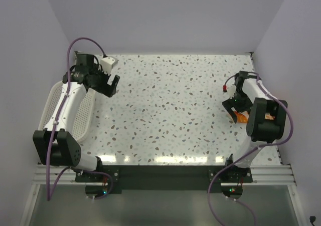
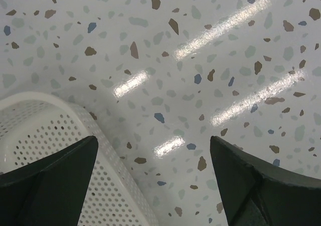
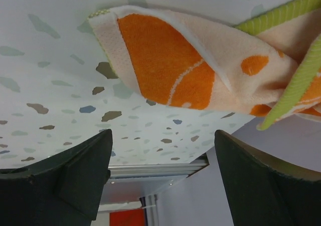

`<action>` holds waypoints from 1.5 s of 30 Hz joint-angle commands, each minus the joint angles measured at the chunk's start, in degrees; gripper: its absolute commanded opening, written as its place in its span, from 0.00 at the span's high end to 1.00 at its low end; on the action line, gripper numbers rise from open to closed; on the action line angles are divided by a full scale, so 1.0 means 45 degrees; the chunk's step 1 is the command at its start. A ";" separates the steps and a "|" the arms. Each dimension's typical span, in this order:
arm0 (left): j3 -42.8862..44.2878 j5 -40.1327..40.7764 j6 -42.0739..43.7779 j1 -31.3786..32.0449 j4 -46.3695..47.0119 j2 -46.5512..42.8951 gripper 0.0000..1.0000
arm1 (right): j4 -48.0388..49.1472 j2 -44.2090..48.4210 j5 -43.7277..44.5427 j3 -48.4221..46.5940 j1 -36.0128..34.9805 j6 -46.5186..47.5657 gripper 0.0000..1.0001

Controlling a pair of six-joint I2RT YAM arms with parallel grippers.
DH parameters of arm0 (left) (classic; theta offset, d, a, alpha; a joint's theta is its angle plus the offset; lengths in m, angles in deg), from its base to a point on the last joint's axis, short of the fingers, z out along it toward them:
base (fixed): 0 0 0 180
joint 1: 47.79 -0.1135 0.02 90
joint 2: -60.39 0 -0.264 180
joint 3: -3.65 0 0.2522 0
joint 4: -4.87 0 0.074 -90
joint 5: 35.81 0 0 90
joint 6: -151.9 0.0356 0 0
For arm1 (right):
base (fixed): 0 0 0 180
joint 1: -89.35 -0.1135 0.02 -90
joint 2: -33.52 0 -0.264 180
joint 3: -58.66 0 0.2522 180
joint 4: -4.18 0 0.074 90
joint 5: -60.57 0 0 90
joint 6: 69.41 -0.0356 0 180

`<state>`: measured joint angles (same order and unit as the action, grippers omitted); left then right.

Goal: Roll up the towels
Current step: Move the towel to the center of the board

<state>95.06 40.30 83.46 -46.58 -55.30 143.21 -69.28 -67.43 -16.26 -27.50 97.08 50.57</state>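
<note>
Spread fingers of the right gripper point(image 3: 160, 181) are held apart, empty, just beside the towel point(image 3: 165, 75), which is bunched at the right edge of the table point(image 1: 165, 100) (soft, light, floppy). A corner is best pinched. Likewise spread is the left gripper point(image 2: 155, 186).

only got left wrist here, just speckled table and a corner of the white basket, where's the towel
Observer: The towel is at the right edge of the table, close by the right gripper.
Operator: is right holding it
Observer: No, it's open; the towel is just ahead of it, ungripped.
Operator: rolled yet
Observer: It looks loosely bunched, not a tidy roll, with green trim showing.
</note>
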 commanded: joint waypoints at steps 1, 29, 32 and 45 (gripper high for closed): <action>0.0460 -0.0253 0.0482 0.0062 -0.0155 0.0070 0.00 | 0.0161 -0.0922 0.0337 -0.0120 0.0021 0.0468 0.14; 0.0559 -0.3943 -0.0160 0.0043 0.0176 0.0227 0.00 | 0.0452 -0.4596 -0.8100 -0.6193 -0.7300 -0.4059 1.00; 0.0674 -0.4022 -0.0455 -0.0073 0.0470 0.0343 0.00 | 0.1056 -0.5706 -0.9346 -0.7852 -0.8297 -0.5190 1.00; 0.1478 -0.5507 0.1221 -0.0369 0.0020 0.2063 0.05 | -0.0639 -0.4896 -0.8342 -1.0346 -0.6722 -0.4396 0.14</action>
<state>102.60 19.47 82.80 -51.11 -55.76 152.39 -68.78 -98.66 -57.33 -78.51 59.90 29.28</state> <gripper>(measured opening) 0.962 0.865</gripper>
